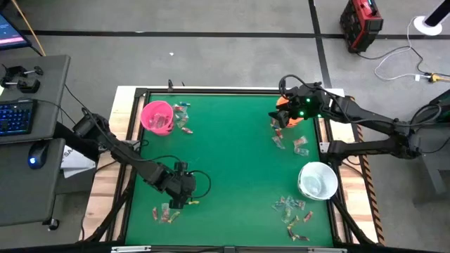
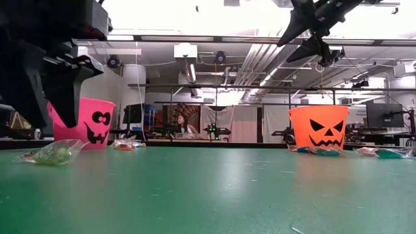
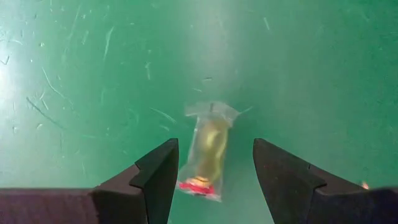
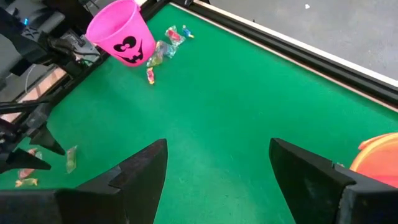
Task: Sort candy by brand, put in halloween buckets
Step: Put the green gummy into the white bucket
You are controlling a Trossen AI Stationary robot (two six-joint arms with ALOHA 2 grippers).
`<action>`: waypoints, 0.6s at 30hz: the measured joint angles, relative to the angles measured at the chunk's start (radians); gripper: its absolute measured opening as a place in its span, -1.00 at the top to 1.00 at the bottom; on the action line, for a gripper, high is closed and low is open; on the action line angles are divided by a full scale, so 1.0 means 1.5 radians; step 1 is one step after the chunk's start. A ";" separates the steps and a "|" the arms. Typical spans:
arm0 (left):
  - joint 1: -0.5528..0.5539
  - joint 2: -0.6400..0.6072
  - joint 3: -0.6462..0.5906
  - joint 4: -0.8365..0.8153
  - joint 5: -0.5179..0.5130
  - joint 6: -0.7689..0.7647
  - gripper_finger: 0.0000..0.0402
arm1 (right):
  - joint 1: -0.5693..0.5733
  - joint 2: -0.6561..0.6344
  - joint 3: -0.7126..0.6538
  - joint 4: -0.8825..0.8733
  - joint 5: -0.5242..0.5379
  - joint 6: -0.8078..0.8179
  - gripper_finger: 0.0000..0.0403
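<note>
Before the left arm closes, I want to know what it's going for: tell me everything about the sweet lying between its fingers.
The small clear-wrapped yellowish sweet lies flat on the green table mat, alone. Its crinkled transparent wrapper has a sealed flat end and a red patch at the other end. It sits lengthwise in the gap between the left gripper's open dark fingers, touching neither, with only the mat under it.

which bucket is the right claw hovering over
The orange bucket, at the mat's far right; the right claw hangs above it. The pink bucket and white bucket stand apart.
</note>
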 joint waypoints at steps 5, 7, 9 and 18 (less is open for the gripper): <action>0.018 0.000 -0.027 0.032 0.035 0.006 0.02 | 0.000 0.010 0.000 -0.007 -0.004 -0.004 -0.37; 0.020 0.000 -0.044 0.051 0.055 0.007 0.02 | 0.000 0.010 0.000 -0.010 -0.004 -0.005 -0.37; 0.022 0.000 -0.060 0.066 0.068 0.007 0.02 | 0.000 0.010 0.000 -0.011 -0.004 -0.005 -0.37; 0.084 -0.003 -0.053 0.091 0.089 0.012 0.51 | 0.000 -0.004 0.000 -0.003 -0.008 0.002 -0.37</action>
